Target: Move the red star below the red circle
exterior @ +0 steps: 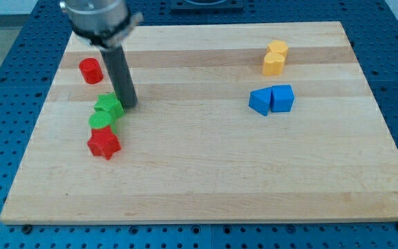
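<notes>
Rod upright, my tip [129,105] on board, view's upper left.

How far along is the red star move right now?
Partly done, by position: the red star already sits lower on the board than the red circle, slightly toward the view's right. In hand: my tip rests beside the upper green block, not at the star. Left: two green blocks lie between circle and star, the lower green block touching the star, so nudging it left under the circle may remain.
</notes>
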`<state>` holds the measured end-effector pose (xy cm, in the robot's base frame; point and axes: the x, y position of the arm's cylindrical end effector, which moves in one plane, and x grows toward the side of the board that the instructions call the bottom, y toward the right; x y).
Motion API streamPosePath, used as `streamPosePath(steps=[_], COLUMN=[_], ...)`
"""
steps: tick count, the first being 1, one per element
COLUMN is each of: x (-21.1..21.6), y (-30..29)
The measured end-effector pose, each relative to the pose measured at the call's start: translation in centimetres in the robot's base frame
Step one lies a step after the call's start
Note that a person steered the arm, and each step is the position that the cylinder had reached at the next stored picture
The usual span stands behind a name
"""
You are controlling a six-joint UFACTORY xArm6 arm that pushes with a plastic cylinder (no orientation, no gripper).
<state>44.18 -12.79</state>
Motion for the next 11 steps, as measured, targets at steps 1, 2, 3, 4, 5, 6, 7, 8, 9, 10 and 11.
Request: streamPosePath(steps=[1,2,3,4,5,6,7,8,9,10,11], x=[5.0,9.1,10.6,9.3,8.1,6.8,4.7,1.1,-0.9,-0.1,1.5], y=[2.4,3.3,2.2,-0.2,-3.9,-8.3,-10.9,-11.1,-11.1,-10.1,-8.4])
